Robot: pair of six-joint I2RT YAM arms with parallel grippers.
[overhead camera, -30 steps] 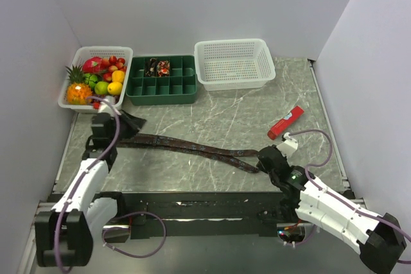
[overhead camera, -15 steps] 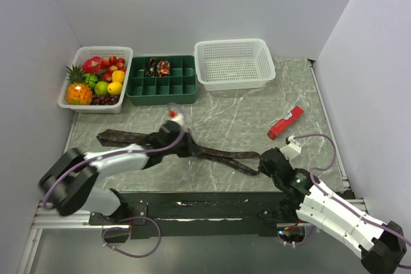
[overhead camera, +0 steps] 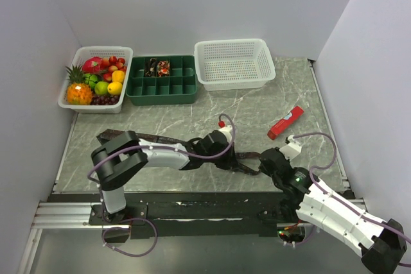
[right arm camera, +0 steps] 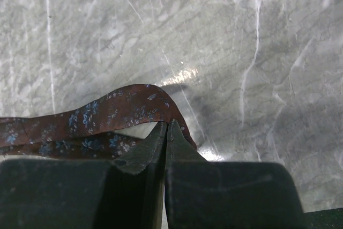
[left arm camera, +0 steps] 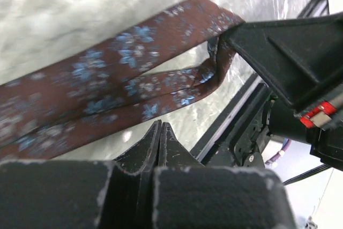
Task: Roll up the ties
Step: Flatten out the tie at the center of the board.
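Observation:
A dark brown tie with small blue flowers [overhead camera: 112, 137] lies across the near part of the table, its wide end at the left. Its right end is folded back on itself [left arm camera: 134, 73]. My right gripper [overhead camera: 262, 162] is shut on the tie at that fold, which curls round its tips [right arm camera: 166, 124]; the tie [right arm camera: 107, 111] runs off to the left. My left gripper [overhead camera: 234, 158] is stretched far right, shut and empty [left arm camera: 161, 124], just beside the fold and close to the right gripper's fingers [left arm camera: 278, 52]. Another rolled tie [overhead camera: 158, 67] sits in the green tray.
A green compartment tray [overhead camera: 160, 99] stands at the back centre, a white basket [overhead camera: 234, 85] to its right, and a fruit basket [overhead camera: 90, 107] at the back left. A red flat bar [overhead camera: 286, 122] lies right of centre. The left arm lies over the tie.
My left arm has swung from the tie's wide left end across to the right, beside the right gripper. The tie's right end is now folded over. The right gripper has barely moved.

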